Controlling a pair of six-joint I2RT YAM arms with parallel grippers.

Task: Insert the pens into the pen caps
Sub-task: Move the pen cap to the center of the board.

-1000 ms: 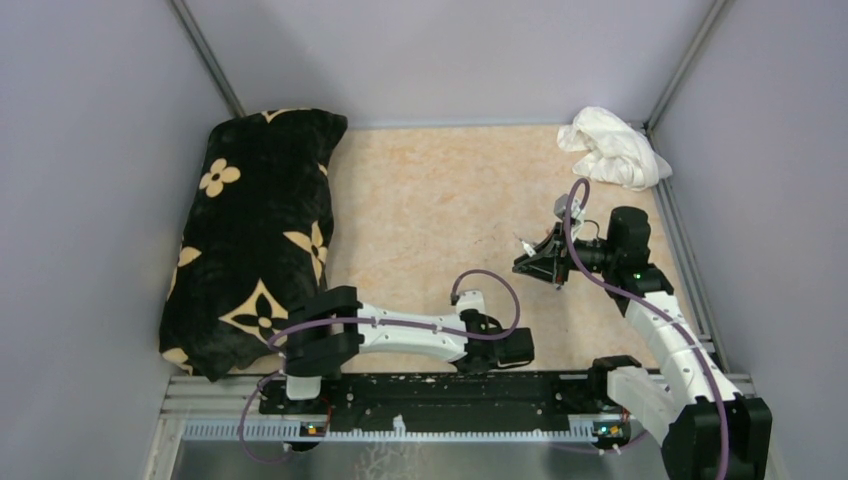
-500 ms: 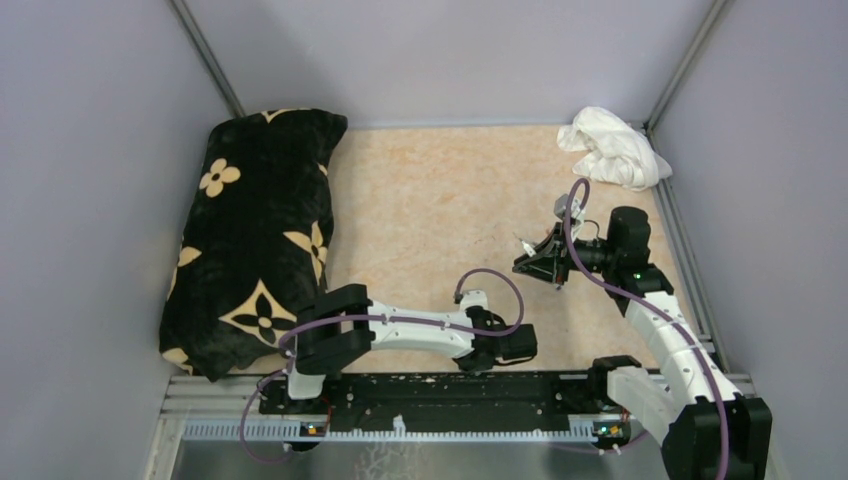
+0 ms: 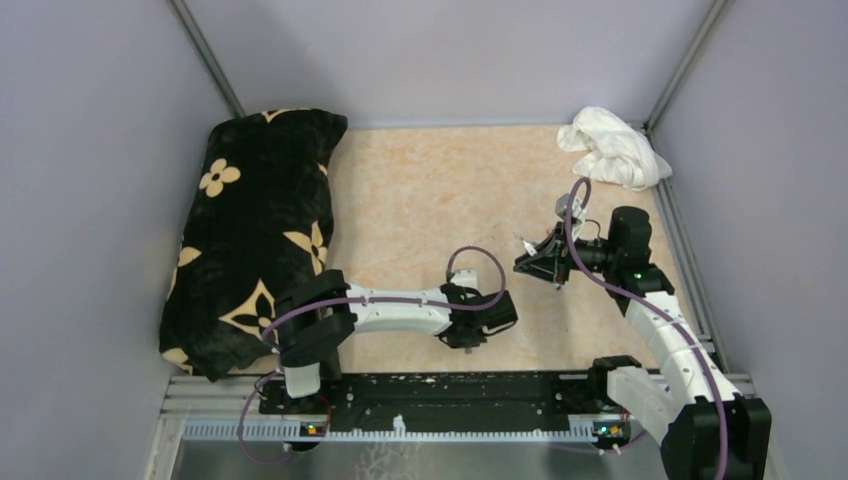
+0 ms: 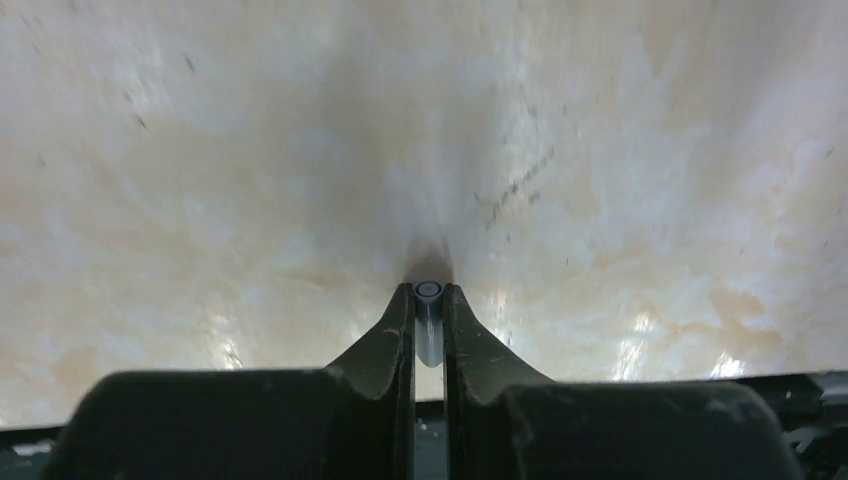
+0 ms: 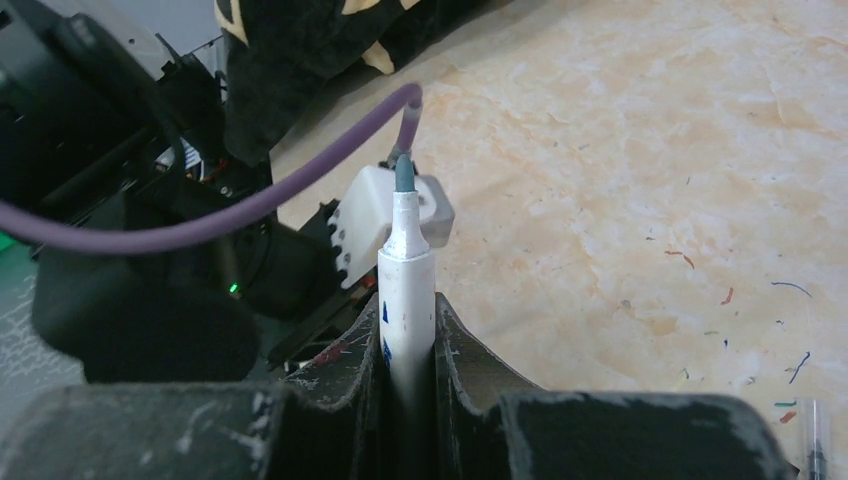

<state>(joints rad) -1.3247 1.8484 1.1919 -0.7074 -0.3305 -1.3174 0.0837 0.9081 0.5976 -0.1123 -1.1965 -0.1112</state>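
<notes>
My left gripper [image 4: 428,290] is shut on a small grey pen cap [image 4: 429,322]. The cap's round open end faces toward the camera, just above the marbled tabletop [image 4: 250,180]. In the top view the left gripper [image 3: 468,338] hangs over the near middle of the table. My right gripper [image 5: 408,305] is shut on a white pen [image 5: 407,265] whose bare grey tip sticks out past the fingers toward the left arm. From above, the right gripper [image 3: 528,262] is to the right of the left one and apart from it.
A black cushion with cream flowers [image 3: 255,235] lies along the left wall. A crumpled white cloth [image 3: 612,148] sits in the far right corner. Another pen [image 5: 815,442] lies at the bottom right of the right wrist view. Grey walls enclose the table.
The left gripper has closed on the grey cap and moved away from the near rail toward the table's middle. The right arm has held still with its pen.
</notes>
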